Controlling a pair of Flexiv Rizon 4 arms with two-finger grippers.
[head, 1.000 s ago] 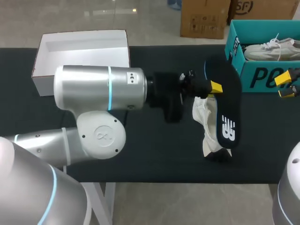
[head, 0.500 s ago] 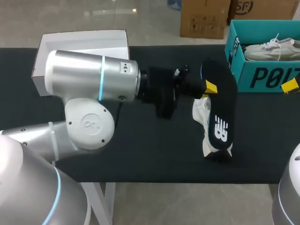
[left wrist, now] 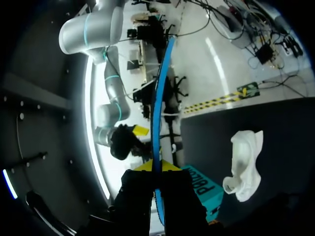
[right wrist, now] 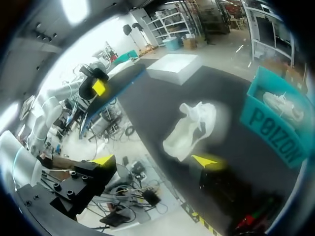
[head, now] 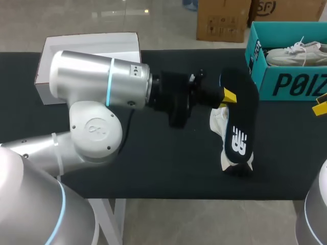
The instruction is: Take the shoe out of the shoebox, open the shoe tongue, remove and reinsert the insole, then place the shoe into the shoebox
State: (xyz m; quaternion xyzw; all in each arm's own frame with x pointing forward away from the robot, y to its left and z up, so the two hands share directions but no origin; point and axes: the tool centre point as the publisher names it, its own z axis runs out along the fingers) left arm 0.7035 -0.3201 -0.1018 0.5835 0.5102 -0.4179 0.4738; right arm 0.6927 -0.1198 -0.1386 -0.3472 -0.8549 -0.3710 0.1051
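My left gripper (head: 228, 96) is shut on the edge of a black insole (head: 240, 115) and holds it above the table. Under the insole a white shoe (head: 219, 121) lies on the black table, out of its box. In the left wrist view the insole (left wrist: 157, 98) stands edge-on between the yellow tips of the left gripper (left wrist: 153, 167), with the shoe (left wrist: 244, 164) off to one side. My right gripper (right wrist: 155, 161) stands open and empty, well back from the shoe (right wrist: 189, 128); in the head view only a yellow tip of the right gripper (head: 322, 108) shows.
A teal shoebox (head: 286, 84) with a second white shoe (head: 296, 52) in it stands at the back right. A white open box (head: 92, 48) sits at the back left, partly behind my left arm (head: 97, 87).
My left arm has shifted a little to the left with the insole in its grip. The right gripper has drawn back toward the right edge of the head view.
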